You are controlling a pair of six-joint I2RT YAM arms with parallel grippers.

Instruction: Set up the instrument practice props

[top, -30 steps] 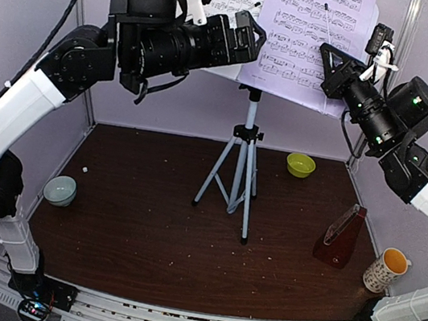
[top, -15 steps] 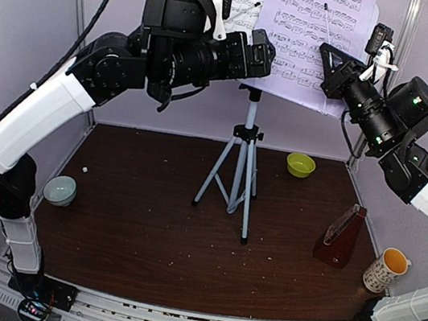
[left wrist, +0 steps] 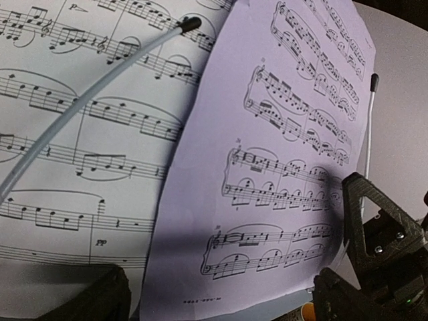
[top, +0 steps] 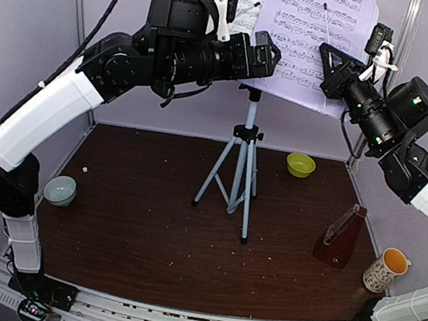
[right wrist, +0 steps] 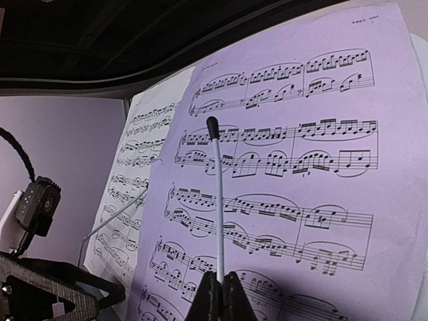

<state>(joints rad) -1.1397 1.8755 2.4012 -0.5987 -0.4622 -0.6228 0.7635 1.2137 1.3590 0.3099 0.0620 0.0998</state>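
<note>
Our left hand (top: pixel 268 53), wide open and empty, has swung up to the sheet-music pages (top: pixel 316 30) on the music stand (top: pixel 246 133), whose retainer wire (right wrist: pixel 217 200) our shut right hand (top: pixel 327 55) pinches, so we judge the pages nearly secured.

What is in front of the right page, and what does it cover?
A thin wire with a black tip is held out in front of the right page, its foot pinched in the right jaws. The page overlaps the left page's edge; what is behind it is covered.
</note>
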